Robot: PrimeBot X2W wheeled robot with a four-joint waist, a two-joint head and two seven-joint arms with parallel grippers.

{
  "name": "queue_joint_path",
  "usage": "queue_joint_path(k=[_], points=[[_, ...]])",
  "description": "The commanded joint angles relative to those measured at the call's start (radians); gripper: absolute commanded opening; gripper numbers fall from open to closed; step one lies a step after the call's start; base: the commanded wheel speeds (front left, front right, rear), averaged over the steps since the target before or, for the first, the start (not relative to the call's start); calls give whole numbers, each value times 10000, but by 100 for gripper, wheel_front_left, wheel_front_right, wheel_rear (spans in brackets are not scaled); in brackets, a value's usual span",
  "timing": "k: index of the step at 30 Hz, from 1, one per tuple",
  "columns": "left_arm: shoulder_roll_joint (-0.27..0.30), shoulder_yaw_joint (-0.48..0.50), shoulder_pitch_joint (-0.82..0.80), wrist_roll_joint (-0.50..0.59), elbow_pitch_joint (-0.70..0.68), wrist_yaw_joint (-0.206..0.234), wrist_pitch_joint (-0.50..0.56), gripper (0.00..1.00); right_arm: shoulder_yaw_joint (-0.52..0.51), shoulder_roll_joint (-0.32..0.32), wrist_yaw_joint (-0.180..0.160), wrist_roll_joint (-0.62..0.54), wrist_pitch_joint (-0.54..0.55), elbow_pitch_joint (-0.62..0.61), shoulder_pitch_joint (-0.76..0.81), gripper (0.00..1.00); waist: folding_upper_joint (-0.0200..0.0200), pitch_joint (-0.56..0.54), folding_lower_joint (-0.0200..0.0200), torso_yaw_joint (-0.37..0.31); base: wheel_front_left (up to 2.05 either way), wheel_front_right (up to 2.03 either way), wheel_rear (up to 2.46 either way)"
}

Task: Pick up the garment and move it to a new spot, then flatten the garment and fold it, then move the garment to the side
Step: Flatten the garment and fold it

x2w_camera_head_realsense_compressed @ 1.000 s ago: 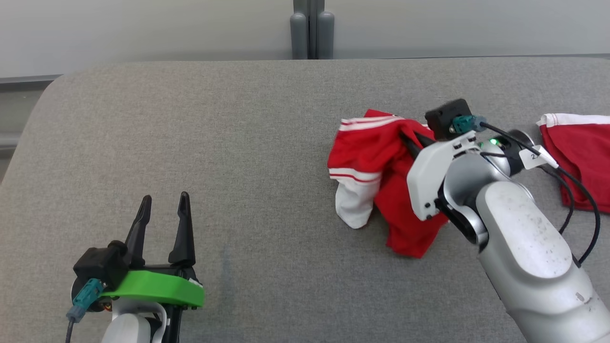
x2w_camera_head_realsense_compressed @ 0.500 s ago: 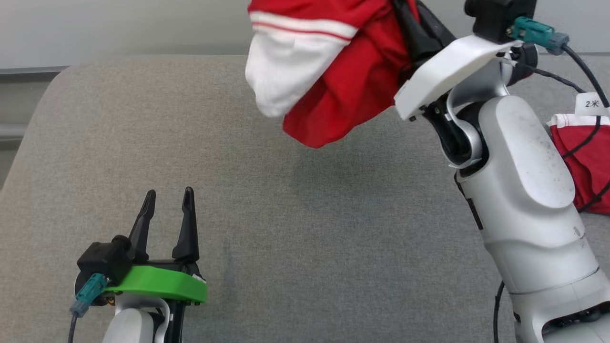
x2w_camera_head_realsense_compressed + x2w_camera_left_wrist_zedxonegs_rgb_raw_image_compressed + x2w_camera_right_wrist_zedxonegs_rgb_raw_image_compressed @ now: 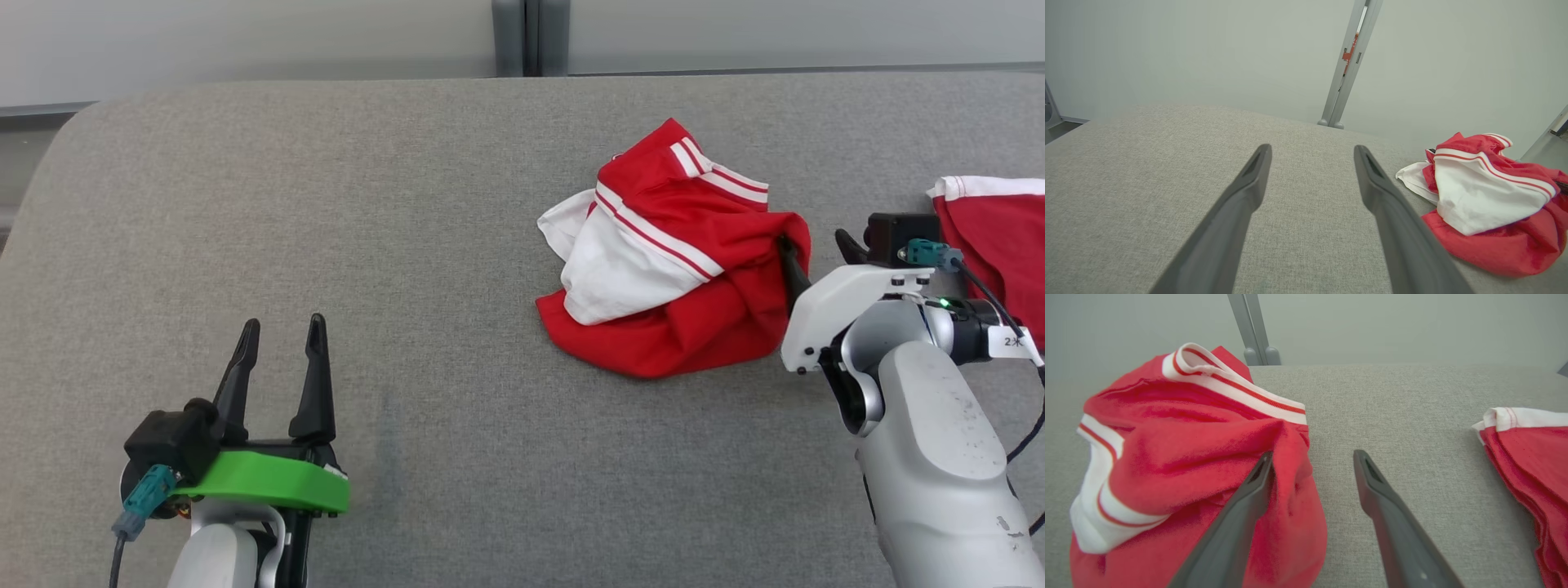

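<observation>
Head view: white tag (image 3: 1012, 343) near right pincer (image 3: 814, 241) starts "2".

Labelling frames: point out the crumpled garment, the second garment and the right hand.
crumpled garment (image 3: 694, 335), head view, red fold
second garment (image 3: 1000, 229), head view, red panel
right hand (image 3: 1312, 454), right wrist view, between fingertips

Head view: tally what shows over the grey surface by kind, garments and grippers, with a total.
Garments: 2, the crumpled garment and the second garment at the right edge.
Grippers: 2, the left gripper and the right gripper, both open.
Total: 4.
</observation>
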Motion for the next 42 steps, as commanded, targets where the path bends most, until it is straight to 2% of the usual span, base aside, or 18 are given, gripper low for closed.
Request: queue_joint_path(k=[1,6,11,15,25,32,38,39,40,42], points=[[55,39,-195,46,-3,-34,-30,100,-125,-41,-15,-299,-107,-156,174,100,0,39,0,-120,0,0,0],[40,51,-129,57,28,-34,-28,100,170,9,-15,-734,128,-960,277,100,0,-30,0,-240,0,0,0],[2,-41,-152,21,-9,-34,-28,100,1016,58,-15,-119,940,-2118,-43,100,0,2,0,-180,0,0,0],[-38,-166,-253,-28,-13,-34,-30,100,1405,64,-15,185,1834,-2395,-533,100,0,164,0,46,0,0,0],[-107,-521,-452,-52,-28,-34,-28,100,1294,73,-15,1183,3159,-858,-1880,100,0,582,0,1010,0,0,0],[-133,-569,-482,-33,-158,-34,-28,100,753,70,-15,572,3151,47,-2361,100,0,710,0,1277,0,0,0],[-144,-630,-477,16,-198,-35,-28,100,844,68,-15,1138,3370,730,-2574,100,0,705,0,1330,0,0,0],[-143,-638,-479,22,-200,-35,-28,100,915,71,-15,1231,3319,809,-2632,79,0,708,0,1336,0,0,0],[-143,-657,-486,23,-199,-35,-28,100,1075,82,-14,1425,3231,829,-2678,0,0,707,0,1346,0,0,0],[-138,-648,-490,25,-193,-35,-28,100,1404,83,-14,1721,3120,796,-2715,0,0,701,0,1332,0,0,0]])
